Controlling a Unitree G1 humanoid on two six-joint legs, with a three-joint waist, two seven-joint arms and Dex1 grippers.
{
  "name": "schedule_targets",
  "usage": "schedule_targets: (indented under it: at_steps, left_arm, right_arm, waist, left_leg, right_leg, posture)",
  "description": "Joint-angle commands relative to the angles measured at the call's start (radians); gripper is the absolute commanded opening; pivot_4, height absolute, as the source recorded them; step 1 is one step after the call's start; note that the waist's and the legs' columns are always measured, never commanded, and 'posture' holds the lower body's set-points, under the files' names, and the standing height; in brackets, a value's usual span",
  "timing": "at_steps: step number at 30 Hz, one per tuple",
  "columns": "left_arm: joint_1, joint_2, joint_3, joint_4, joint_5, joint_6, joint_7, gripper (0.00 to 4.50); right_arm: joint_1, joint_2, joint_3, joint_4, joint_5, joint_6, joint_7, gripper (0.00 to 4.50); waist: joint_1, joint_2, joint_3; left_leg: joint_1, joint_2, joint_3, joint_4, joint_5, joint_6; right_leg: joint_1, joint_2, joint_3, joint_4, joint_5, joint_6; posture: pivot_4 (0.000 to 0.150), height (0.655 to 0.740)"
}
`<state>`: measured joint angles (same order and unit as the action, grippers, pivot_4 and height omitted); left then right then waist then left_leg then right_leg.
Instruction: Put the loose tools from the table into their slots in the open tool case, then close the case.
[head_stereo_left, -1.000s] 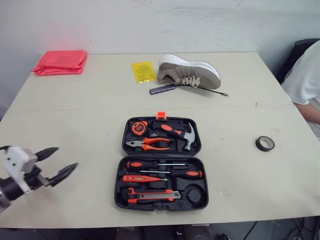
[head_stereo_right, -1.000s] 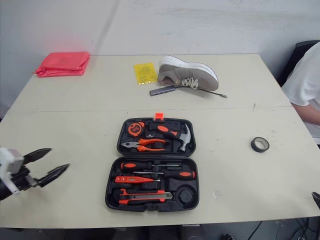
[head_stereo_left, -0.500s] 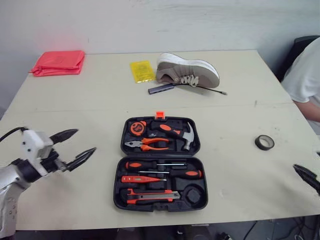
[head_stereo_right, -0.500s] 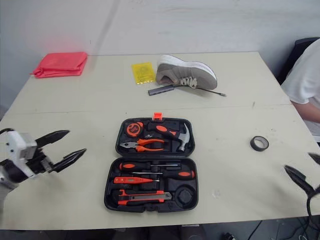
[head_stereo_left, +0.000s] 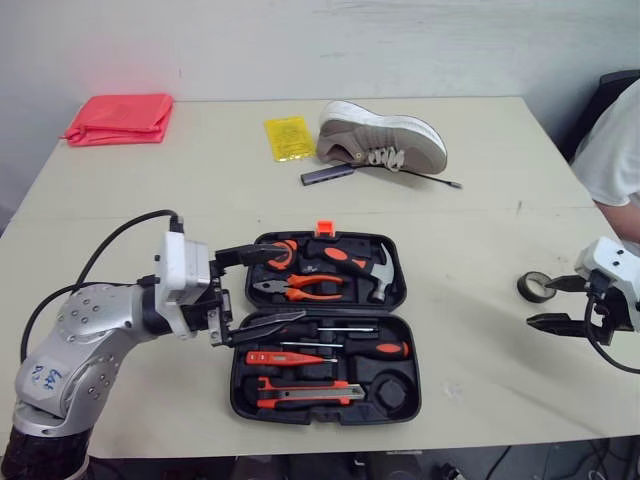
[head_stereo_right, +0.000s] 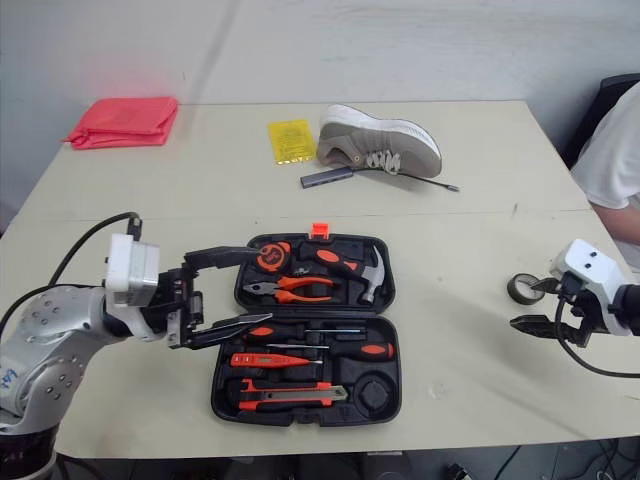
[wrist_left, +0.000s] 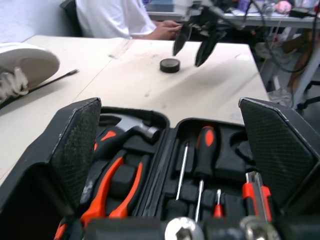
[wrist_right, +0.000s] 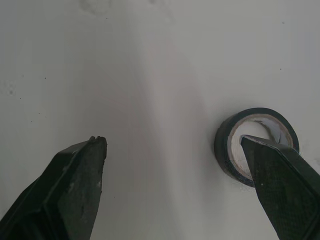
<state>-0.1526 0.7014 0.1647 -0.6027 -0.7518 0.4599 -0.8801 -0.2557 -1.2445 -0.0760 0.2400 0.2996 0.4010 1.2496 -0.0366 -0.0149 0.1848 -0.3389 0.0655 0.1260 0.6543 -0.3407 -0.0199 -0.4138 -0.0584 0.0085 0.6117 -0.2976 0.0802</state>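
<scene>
The black tool case (head_stereo_left: 237, 398) lies open at the table's front middle. Its far half holds a tape measure, pliers (head_stereo_left: 300, 289) and a hammer (head_stereo_left: 370, 272). Its near half holds screwdrivers (head_stereo_left: 340, 348), a utility knife and a round empty recess (head_stereo_left: 390, 390). My left gripper (head_stereo_left: 298, 281) is open over the case's left side, its fingers (wrist_left: 75, 150) spread wide above the tools. A black tape roll (head_stereo_left: 532, 287) lies on the table to the right. My right gripper (head_stereo_left: 540, 303) is open just beside it, one fingertip over the roll (wrist_right: 226, 150).
At the back lie a grey shoe (head_stereo_left: 382, 137), a yellow packet (head_stereo_left: 288, 138), a grey stick (head_stereo_left: 327, 174), a thin rod (head_stereo_left: 430, 179) and a red cloth (head_stereo_left: 120, 118). A person in white (head_stereo_left: 615, 150) sits at the right edge.
My left gripper has swung right from the table's left side to over the case. My right gripper has moved from the lower right corner to the tape roll.
</scene>
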Motion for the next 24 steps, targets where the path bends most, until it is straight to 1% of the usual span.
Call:
schedule_targets:
  at_steps: [1, 6, 9, 16, 21, 23, 24]
  left_arm:
    - [0.012, -0.008, -0.006, -0.056, -0.024, 0.000, 0.016, 4.48]
    - [0.047, -0.006, 0.008, -0.088, -0.034, 0.006, 0.034, 4.48]
    - [0.067, -0.004, 0.015, -0.102, -0.041, 0.008, 0.042, 4.50]
    - [0.077, 0.002, 0.015, -0.102, -0.030, -0.013, 0.037, 4.50]
    - [0.079, 0.000, 0.007, -0.096, -0.002, -0.055, 0.019, 4.50]
    - [0.081, 0.004, 0.004, -0.090, 0.028, -0.083, 0.010, 4.50]
    - [0.082, 0.014, 0.002, -0.086, 0.040, -0.086, 0.001, 4.50]
  right_arm:
    - [-0.084, 0.005, 0.071, 0.058, -0.081, 0.006, 0.017, 4.50]
    - [-0.196, 0.048, 0.156, 0.133, -0.156, 0.006, 0.032, 4.50]
    - [-0.233, 0.073, 0.177, 0.166, -0.177, 0.005, 0.041, 3.72]
    - [-0.283, 0.104, 0.205, 0.254, -0.243, -0.069, 0.033, 0.07]
    - [-0.328, 0.119, 0.190, 0.305, -0.244, -0.168, 0.068, 0.02]
    - [-0.335, 0.120, 0.175, 0.258, -0.194, -0.191, 0.145, 0.02]
    - [-0.333, 0.117, 0.168, 0.201, -0.152, -0.171, 0.202, 0.02]
  waist:
    - [0.002, 0.000, 0.000]
    - [0.003, 0.000, 0.000]
    - [0.004, 0.000, 0.000]
    - [0.004, 0.000, 0.000]
    - [0.002, 0.000, 0.000]
    - [0.000, 0.000, 0.000]
    - [-0.001, 0.000, 0.000]
  left_leg:
    - [0.000, 0.000, 0.000, 0.001, 0.000, 0.000]
    - [0.000, -0.001, 0.000, 0.004, 0.000, 0.000]
    - [0.000, 0.000, 0.000, 0.005, 0.000, 0.000]
    - [0.000, -0.001, 0.000, 0.010, 0.000, 0.000]
    - [0.000, -0.002, 0.000, 0.011, 0.000, 0.000]
    - [0.000, -0.002, 0.000, 0.011, 0.000, 0.000]
    - [0.000, -0.002, 0.000, 0.011, 0.000, 0.000]
  right_leg:
    - [0.000, 0.001, 0.000, 0.000, 0.000, 0.000]
    - [0.000, 0.002, 0.000, 0.002, 0.000, 0.000]
    - [0.000, 0.002, 0.000, 0.003, 0.000, -0.001]
    - [0.000, 0.002, 0.000, 0.007, 0.000, -0.001]
    - [0.000, 0.003, 0.000, 0.009, 0.000, -0.001]
    - [0.000, 0.003, 0.000, 0.009, 0.000, -0.001]
    - [0.000, 0.003, 0.000, 0.009, 0.000, -0.001]
  posture:
    - [0.150, 0.7400]
    - [0.150, 0.7400]
    - [0.150, 0.7400]
    - [0.150, 0.7400]
    - [0.150, 0.7400]
    - [0.150, 0.7400]
    - [0.150, 0.7400]
